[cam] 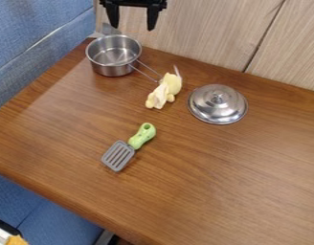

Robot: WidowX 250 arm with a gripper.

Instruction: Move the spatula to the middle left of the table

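At the top edge of the camera view, above the steel pot, hangs the black gripper [132, 24], its two fingers wide apart with nothing between them. The spatula [128, 147] lies flat on the wooden table [217, 191], left of the middle and well away from the gripper. Its green handle points up and to the right, and its grey slotted head points down and to the left.
A steel pot [113, 66] stands at the table's back left corner, its wire handle extending toward a yellow plush toy [164, 91]. Right of the toy lies a shiny metal lid [217, 104]. A wood-panelled wall [210, 33] rises behind the table.
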